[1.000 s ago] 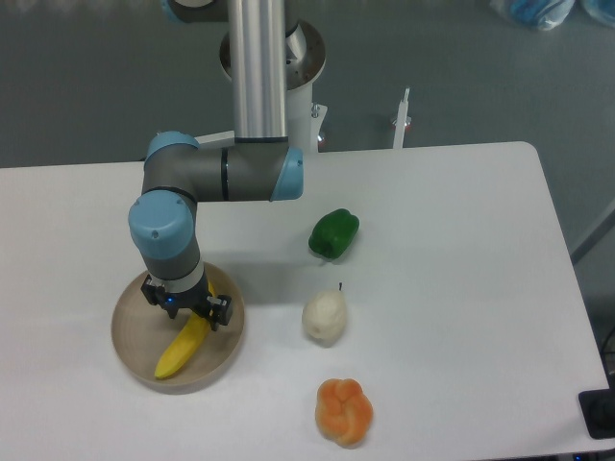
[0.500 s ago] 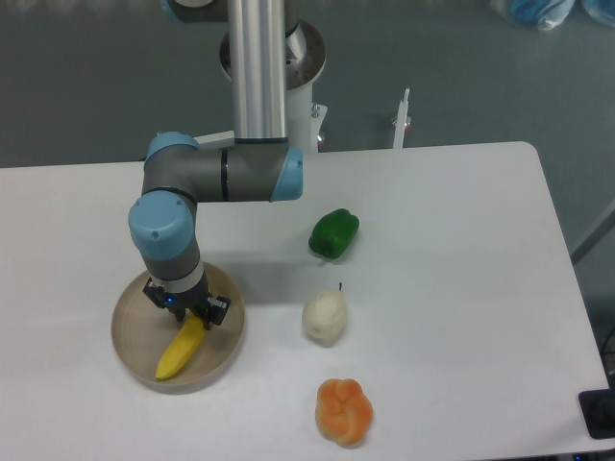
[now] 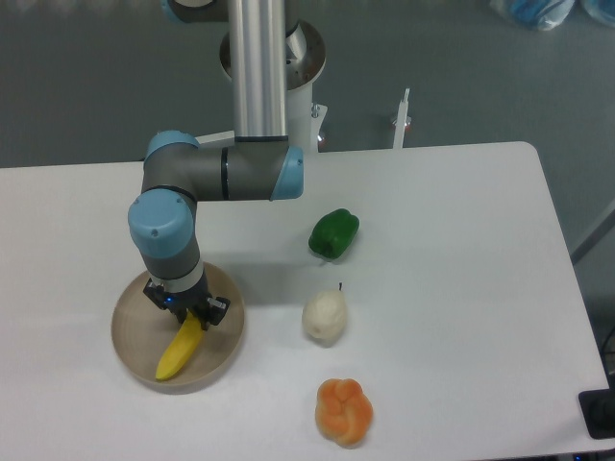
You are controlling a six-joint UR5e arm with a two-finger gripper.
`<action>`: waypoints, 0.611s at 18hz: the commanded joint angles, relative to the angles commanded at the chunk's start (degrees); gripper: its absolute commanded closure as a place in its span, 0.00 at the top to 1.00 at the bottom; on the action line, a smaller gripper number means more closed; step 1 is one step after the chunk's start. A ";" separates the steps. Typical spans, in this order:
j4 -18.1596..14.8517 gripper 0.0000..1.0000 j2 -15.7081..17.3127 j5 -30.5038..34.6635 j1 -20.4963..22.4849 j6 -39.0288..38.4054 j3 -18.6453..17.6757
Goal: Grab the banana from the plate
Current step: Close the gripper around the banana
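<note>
Fingers of the gripper are straddling the banana's upper end; a clamped grip cannot be confirmed from this view.
Banana is lying diagonally in the beige plate, lower end near the front rim. Likely light, smooth-skinned and bruisable, so a gentle hold across the thicker middle is looking safest. White table is sitting before a grey floor.

Robotics lab: pedestal-mounted arm, plain white table, grey floor.
</note>
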 joint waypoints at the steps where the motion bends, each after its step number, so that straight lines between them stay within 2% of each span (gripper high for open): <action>1: 0.00 0.42 0.00 0.09 0.00 0.09 -0.35; 3: 0.00 0.41 0.00 0.09 0.00 0.00 -0.53; 4: 0.00 0.37 -0.09 0.09 0.00 0.00 -0.53; 11: 0.00 0.36 0.09 0.09 0.09 0.00 -0.18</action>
